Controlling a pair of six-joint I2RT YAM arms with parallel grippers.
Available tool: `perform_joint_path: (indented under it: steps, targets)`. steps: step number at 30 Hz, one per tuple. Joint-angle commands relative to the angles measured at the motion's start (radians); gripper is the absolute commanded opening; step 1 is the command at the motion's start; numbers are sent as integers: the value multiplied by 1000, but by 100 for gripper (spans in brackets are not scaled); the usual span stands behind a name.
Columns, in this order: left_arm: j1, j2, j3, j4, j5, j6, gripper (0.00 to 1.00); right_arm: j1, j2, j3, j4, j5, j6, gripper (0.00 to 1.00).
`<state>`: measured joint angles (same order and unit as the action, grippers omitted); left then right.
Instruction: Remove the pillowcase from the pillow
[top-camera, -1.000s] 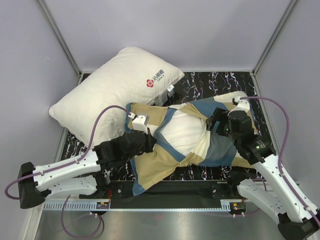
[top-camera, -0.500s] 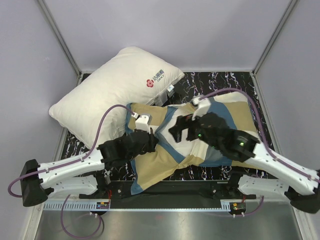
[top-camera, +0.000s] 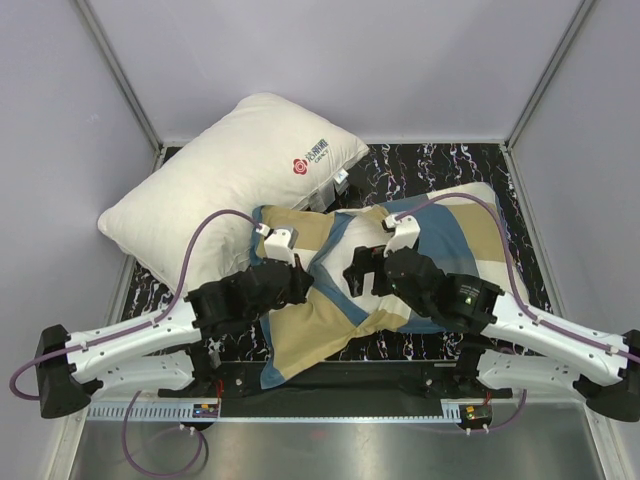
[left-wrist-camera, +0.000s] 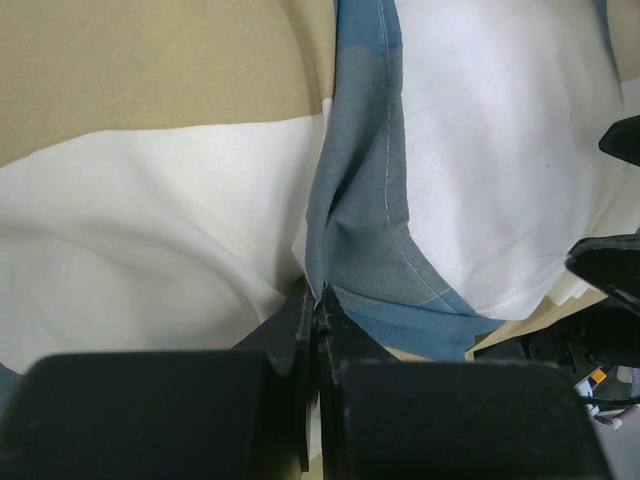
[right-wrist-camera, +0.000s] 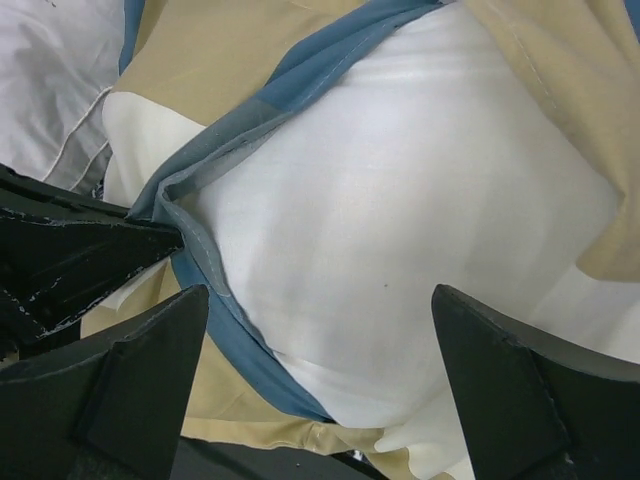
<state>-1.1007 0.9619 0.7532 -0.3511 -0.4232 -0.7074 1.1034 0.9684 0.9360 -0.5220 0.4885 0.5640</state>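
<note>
The checked pillowcase (top-camera: 300, 330) in teal, tan and cream lies mid-table, still round the plain off-white pillow (top-camera: 345, 290), which bulges from its opening. My left gripper (top-camera: 300, 282) is shut on the teal hem of the pillowcase (left-wrist-camera: 365, 220) at the left side of the opening. My right gripper (top-camera: 365, 270) is open wide, hovering just above the bare pillow (right-wrist-camera: 400, 220), its fingers (right-wrist-camera: 130, 390) apart on either side and holding nothing. The left gripper's fingers (right-wrist-camera: 70, 250) show at the left in the right wrist view.
A second white pillow with a red logo (top-camera: 240, 170) leans at the back left, against the left wall. The dark marbled tabletop (top-camera: 420, 165) shows behind and right. Grey walls close in three sides.
My right arm has swung left from the pillowcase's right end and come over the exposed pillow. My left gripper has kept its hold on the hem, almost still.
</note>
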Motion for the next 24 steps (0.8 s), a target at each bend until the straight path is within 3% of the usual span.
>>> perform_joint_path:
  steps: [1,6,11,12,13,15,16,17,21,24]
  targets:
    - [13,-26,9,-5,-14,17,0,3,21,-31,-35,49,69,100]
    - [16,-15,26,-9,-5,20,0,3,85,-143,66,-33,134,100]
    - [16,-34,5,-2,8,2,0,3,187,-193,99,13,168,100]
    - [16,-43,3,0,8,2,0,4,200,-198,108,25,175,95]
    - [15,-48,0,-2,8,2,0,3,226,-197,112,28,178,71]
    - [16,-60,5,-14,3,5,0,3,254,-186,135,28,163,42]
    - [19,-63,11,-22,3,11,0,1,262,-177,139,32,157,12]
    - [21,-69,29,-28,3,17,0,1,269,-164,137,39,148,1]
    - [30,-124,112,-118,-44,63,0,-63,276,-71,93,64,65,0]
    - [38,-195,185,-207,-104,98,0,-215,204,-52,93,10,8,0]
